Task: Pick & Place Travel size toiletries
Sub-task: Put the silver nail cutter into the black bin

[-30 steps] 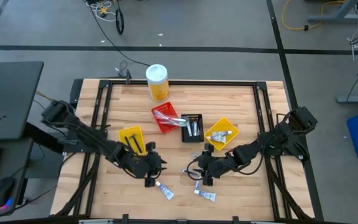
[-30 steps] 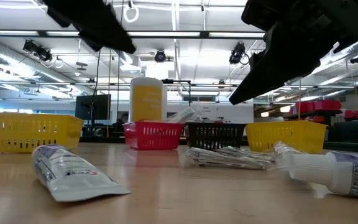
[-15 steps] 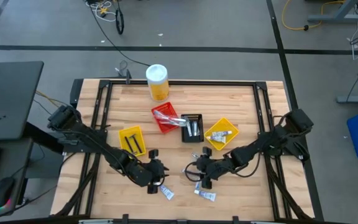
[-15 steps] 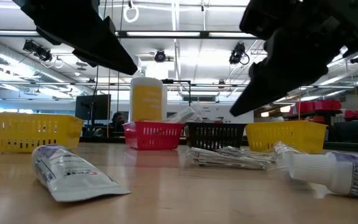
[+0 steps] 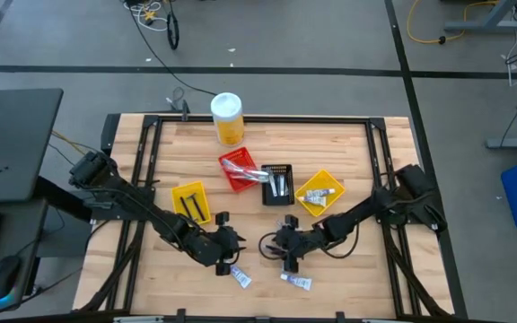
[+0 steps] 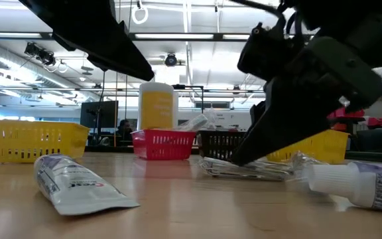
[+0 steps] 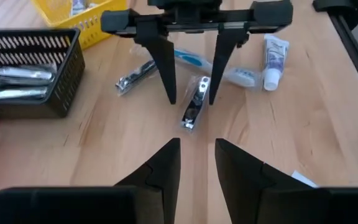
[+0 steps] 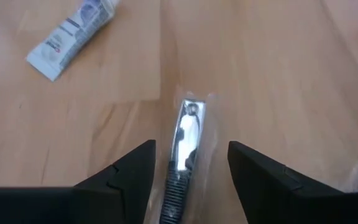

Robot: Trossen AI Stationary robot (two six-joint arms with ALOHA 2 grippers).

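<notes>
On the near-centre part of the table [image 5: 348, 152], I see a wrapped metal nail clipper [image 8: 185, 144] lying flat on the wood, directly between the spread fingers [image 8: 260, 180] of the right end effector [image 8: 188, 171]. The fingers stand open on either side of the clipper; I cannot confirm contact with it. In the left wrist view the same clipper [image 7: 193, 107] lies between the two lowered dark fingers of the right end effector [image 7: 190, 93].

Just beside the clipper lie a second wrapped clipper [image 7: 134, 76], a toothbrush with a blue head [image 7: 191, 60] and a small white tube [image 7: 273, 56]. Another white tube with blue print [image 8: 73, 37] lies flat, apart from the clipper.

The left end effector [image 7: 194, 165] hovers near, facing the right one, with its fingers slightly apart and holding nothing. In the high view it [image 5: 225, 260] sits just beside a white tube [image 5: 240, 278] at the table's near edge; a further tube [image 5: 297, 283] lies near the right end effector [image 5: 287, 254].

Farther back stand a black bin [image 5: 277, 184] holding metal items, a red bin [image 5: 239, 170], two yellow bins [image 5: 190, 201] [image 5: 319, 191] and a yellow canister with white lid [image 5: 227, 117].
</notes>
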